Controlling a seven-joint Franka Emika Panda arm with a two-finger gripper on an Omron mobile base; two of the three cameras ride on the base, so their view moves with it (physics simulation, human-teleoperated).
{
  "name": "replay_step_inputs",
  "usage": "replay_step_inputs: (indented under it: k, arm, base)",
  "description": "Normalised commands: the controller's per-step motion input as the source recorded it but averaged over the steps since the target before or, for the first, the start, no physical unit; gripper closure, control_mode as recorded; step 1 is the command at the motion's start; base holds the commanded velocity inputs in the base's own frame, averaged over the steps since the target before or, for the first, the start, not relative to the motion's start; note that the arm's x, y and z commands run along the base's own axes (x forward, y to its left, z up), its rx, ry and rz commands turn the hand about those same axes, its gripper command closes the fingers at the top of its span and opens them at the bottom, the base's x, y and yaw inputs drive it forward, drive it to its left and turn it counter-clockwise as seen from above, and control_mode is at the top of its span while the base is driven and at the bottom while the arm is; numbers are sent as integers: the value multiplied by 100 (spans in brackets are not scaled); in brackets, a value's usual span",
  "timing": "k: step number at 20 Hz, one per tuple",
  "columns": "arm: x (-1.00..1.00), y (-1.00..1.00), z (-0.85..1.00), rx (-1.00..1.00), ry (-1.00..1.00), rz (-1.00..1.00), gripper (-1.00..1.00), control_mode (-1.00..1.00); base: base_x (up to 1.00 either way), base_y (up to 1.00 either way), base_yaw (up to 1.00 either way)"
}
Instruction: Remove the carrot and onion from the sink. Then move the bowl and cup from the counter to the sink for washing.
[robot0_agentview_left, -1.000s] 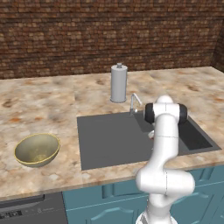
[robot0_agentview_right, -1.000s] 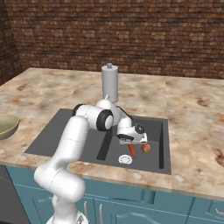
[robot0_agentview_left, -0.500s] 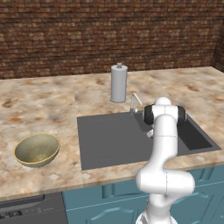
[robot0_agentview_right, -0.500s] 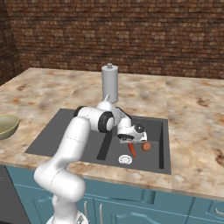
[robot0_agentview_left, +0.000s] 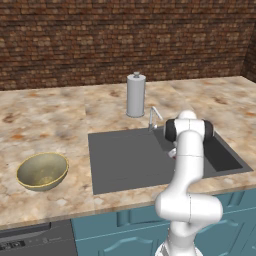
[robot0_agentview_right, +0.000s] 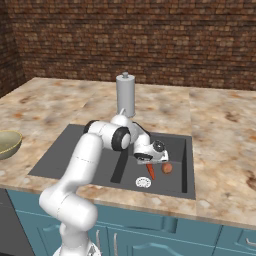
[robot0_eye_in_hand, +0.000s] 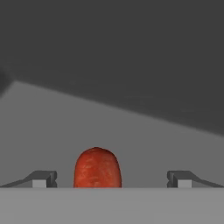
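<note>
— Jaws first: how do they stand?
— Wide apart, with nothing between them gripped. In the hand view the gripper (robot0_eye_in_hand: 111, 179) shows its two dark fingertips (robot0_eye_in_hand: 43, 179) far to either side, and the blunt end of the carrot (robot0_eye_in_hand: 97, 169) sits between them, clear of both.

— Where is the hand itself?
— Down inside the sink (robot0_agentview_right: 85, 150), in the deeper basin. In the right base view the gripper (robot0_agentview_right: 148, 161) hangs just over the top end of the carrot (robot0_agentview_right: 151, 171), which lies on the basin floor.

— And the onion?
— The onion (robot0_agentview_right: 167, 168) rests on the basin floor just beside the carrot, on the side toward the basin's right wall. The white round drain (robot0_agentview_right: 143, 182) lies nearer the front edge, close to the carrot's lower end.

— What about the bowl?
— The bowl (robot0_agentview_left: 42, 171) stands upright on the counter (robot0_agentview_left: 50, 120), well apart from the sink, near the front edge. Its rim also peeks in at the left edge of the right base view (robot0_agentview_right: 9, 143).

— Anything else on the counter?
— A grey cylinder with a small knob on top (robot0_agentview_left: 135, 94) stands behind the sink, and the small silver faucet (robot0_agentview_left: 155, 117) rises at the sink's back edge just in front of it. I cannot pick out a cup.
</note>
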Motion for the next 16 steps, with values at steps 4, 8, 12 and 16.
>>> replay_step_inputs:
  k: [4, 8, 12, 16]
  arm:
    - [-22, 6, 0, -3, -12, 0, -100, -100]
    - [-22, 11, -1, -6, -14, 0, -100, -100]
    - [-19, 11, -8, -5, -5, 0, -100, -100]
    - [-5, 2, -10, -6, 0, 0, -100, -100]
  base:
    - [0, 0, 0]
    - [0, 0, 0]
    - [0, 0, 0]
    - [0, 0, 0]
